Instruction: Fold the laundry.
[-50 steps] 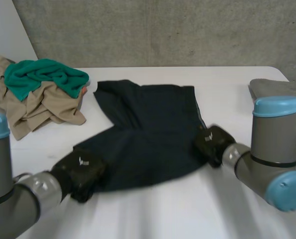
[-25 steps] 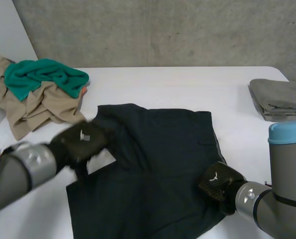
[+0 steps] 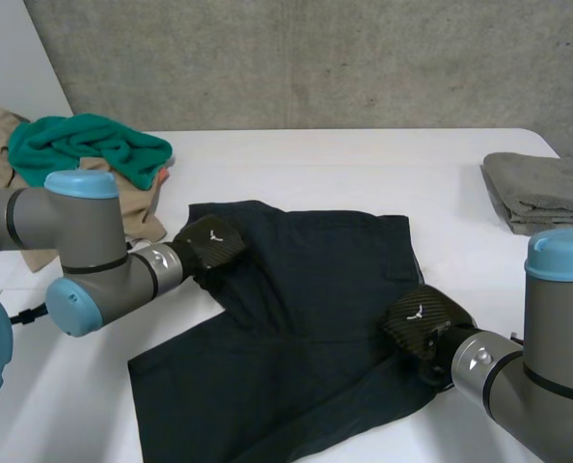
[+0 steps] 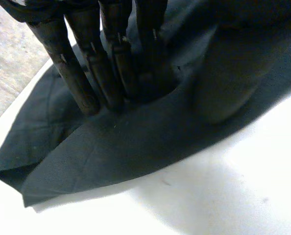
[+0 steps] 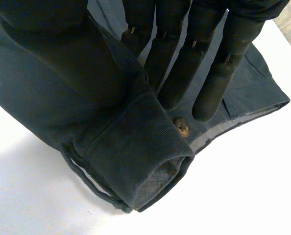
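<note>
A dark navy garment (image 3: 306, 318) lies spread on the white table (image 3: 315, 164), its waistband to the right. My left hand (image 3: 209, 243) is at the garment's far left edge. In the left wrist view its fingers (image 4: 111, 63) dig into a fold of the cloth (image 4: 126, 142), pinching it against the cloth-covered thumb. My right hand (image 3: 422, 323) is at the right edge. In the right wrist view the waistband (image 5: 135, 156) with its button (image 5: 181, 128) wraps over the thumb, and the straight fingers (image 5: 204, 58) press onto it.
A heap of tan and green laundry (image 3: 74, 174) sits at the back left corner. A folded grey cloth (image 3: 542, 188) lies at the right edge. Bare table runs behind the garment and along the front left.
The garment has been drawn toward the front and laid flatter. My left hand left the front left corner for the far left edge. My right hand moved nearer with the waistband.
</note>
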### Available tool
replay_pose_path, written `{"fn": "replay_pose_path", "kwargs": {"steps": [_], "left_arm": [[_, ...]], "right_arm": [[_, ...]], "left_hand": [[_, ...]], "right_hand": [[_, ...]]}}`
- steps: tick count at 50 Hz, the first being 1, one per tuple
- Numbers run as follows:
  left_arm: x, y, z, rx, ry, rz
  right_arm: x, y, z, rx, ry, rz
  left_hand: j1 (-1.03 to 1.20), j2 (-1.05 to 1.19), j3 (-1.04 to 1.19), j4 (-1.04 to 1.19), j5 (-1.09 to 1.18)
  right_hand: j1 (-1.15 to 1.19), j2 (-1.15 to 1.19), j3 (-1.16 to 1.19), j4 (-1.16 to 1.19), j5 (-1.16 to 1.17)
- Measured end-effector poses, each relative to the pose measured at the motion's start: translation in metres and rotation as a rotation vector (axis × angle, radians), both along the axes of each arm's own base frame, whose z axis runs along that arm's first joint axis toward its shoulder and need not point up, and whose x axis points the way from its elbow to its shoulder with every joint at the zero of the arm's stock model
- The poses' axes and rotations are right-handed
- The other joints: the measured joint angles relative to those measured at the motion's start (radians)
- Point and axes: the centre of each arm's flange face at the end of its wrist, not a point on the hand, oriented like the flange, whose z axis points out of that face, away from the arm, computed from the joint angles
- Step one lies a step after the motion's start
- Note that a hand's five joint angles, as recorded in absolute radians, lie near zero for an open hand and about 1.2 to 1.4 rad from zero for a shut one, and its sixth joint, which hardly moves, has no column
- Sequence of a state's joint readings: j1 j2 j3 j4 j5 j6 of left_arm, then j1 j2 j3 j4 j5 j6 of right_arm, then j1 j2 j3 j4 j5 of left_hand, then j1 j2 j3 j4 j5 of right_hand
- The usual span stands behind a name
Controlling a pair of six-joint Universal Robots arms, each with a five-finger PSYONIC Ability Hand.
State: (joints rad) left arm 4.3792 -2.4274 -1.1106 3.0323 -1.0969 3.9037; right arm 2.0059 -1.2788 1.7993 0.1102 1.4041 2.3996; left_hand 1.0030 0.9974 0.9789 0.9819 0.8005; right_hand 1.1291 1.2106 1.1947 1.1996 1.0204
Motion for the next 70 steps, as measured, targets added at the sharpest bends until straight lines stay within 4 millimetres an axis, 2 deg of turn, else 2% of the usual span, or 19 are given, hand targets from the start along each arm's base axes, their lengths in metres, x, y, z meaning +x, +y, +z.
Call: {"fn": "replay_pose_path", "kwargs": {"steps": [1,4,13,20,23,24,28,36,40,45,53,54,58,59,60,64,66,69,70], "left_arm": [[0.0,0.001,0.0,0.0,-0.006,-0.001],[0.003,0.002,0.005,-0.01,-0.027,0.018],[0.039,0.007,0.034,-0.097,-0.156,0.255],[0.064,0.026,0.035,-0.059,-0.234,0.359],[0.067,0.032,0.033,-0.023,-0.24,0.362],[0.067,0.034,0.032,-0.006,-0.239,0.362],[0.07,0.035,0.038,0.026,-0.226,0.388],[0.08,0.04,0.079,0.057,-0.087,0.484],[0.078,0.05,0.088,0.083,0.007,0.469],[0.069,0.054,0.082,0.091,0.1,0.384],[0.061,0.024,0.041,0.041,0.028,0.322],[0.062,0.021,0.037,0.038,0.012,0.322],[0.067,0.008,0.019,0.037,-0.078,0.339],[0.069,0.007,0.018,0.04,-0.097,0.35],[0.072,0.005,0.018,0.041,-0.114,0.363],[0.081,0.006,0.026,0.044,-0.144,0.419],[0.088,0.011,0.038,0.042,-0.133,0.465],[0.094,0.019,0.051,0.04,-0.088,0.494],[0.094,0.021,0.053,0.04,-0.075,0.496]], "right_arm": [[0.0,-0.001,0.001,-0.003,-0.002,-0.004],[-0.001,-0.003,0.002,-0.011,-0.008,-0.013],[0.0,-0.001,0.008,-0.021,-0.027,-0.015],[0.007,0.009,0.008,-0.005,-0.045,0.006],[0.009,0.013,0.008,0.003,-0.053,0.01],[0.01,0.014,0.008,0.006,-0.057,0.009],[0.011,0.017,0.008,0.01,-0.067,0.002],[0.012,0.012,0.016,-0.022,-0.121,-0.029],[0.013,0.011,0.018,-0.029,-0.135,-0.036],[0.012,0.012,0.016,-0.024,-0.136,-0.037],[0.01,0.013,0.012,-0.014,-0.127,-0.042],[0.01,0.012,0.012,-0.014,-0.127,-0.043],[0.008,0.01,0.012,-0.015,-0.127,-0.053],[0.008,0.009,0.012,-0.016,-0.127,-0.055],[0.007,0.008,0.012,-0.017,-0.127,-0.058],[0.007,0.006,0.013,-0.022,-0.127,-0.063],[0.006,0.004,0.014,-0.028,-0.126,-0.064],[0.008,0.004,0.015,-0.033,-0.125,-0.058],[0.008,0.004,0.015,-0.033,-0.124,-0.057]], "left_hand": [[0.128,0.121,0.127,0.129,0.125],[0.158,0.189,0.207,0.213,0.185],[0.158,0.195,0.209,0.217,0.185],[0.157,0.192,0.207,0.215,0.184],[0.109,0.121,0.144,0.145,0.139],[-0.237,-0.202,-0.182,-0.171,-0.163],[-0.547,-0.523,-0.496,-0.51,-0.502],[-0.596,-0.608,-0.583,-0.601,-0.598],[-0.596,-0.609,-0.583,-0.601,-0.599],[-0.596,-0.609,-0.583,-0.601,-0.599],[-0.576,-0.573,-0.552,-0.556,-0.544],[-0.539,-0.531,-0.52,-0.523,-0.511],[0.069,0.041,0.041,0.042,0.036],[0.069,0.041,0.041,0.042,0.036],[0.157,0.165,0.178,0.182,0.162],[0.157,0.195,0.209,0.215,0.167],[0.156,0.195,0.209,0.216,0.167],[-0.075,-0.037,-0.018,-0.021,-0.012],[-0.075,-0.037,-0.018,-0.021,-0.012]], "right_hand": [[0.0,0.0,0.0,0.0,0.0],[0.0,0.0,0.0,0.0,0.0],[0.0,0.0,0.0,0.0,0.0],[0.0,0.0,0.0,0.0,0.0],[0.0,0.0,0.0,0.0,0.0],[0.0,0.0,0.0,0.0,0.0],[0.0,0.0,0.0,0.0,0.0],[0.0,0.0,0.0,0.0,0.0],[0.0,0.0,0.0,0.0,0.0],[0.0,0.0,0.0,0.0,0.0],[0.0,0.0,0.0,0.0,0.0],[0.0,0.0,0.0,0.0,0.0],[0.0,0.0,0.0,0.0,0.0],[0.0,0.0,0.0,0.0,0.0],[0.0,0.0,0.0,0.0,0.0],[0.0,0.0,0.0,0.0,0.0],[0.0,0.0,0.0,0.0,0.0],[0.0,0.0,0.0,0.0,0.0],[0.0,0.0,0.0,0.0,0.0]]}}
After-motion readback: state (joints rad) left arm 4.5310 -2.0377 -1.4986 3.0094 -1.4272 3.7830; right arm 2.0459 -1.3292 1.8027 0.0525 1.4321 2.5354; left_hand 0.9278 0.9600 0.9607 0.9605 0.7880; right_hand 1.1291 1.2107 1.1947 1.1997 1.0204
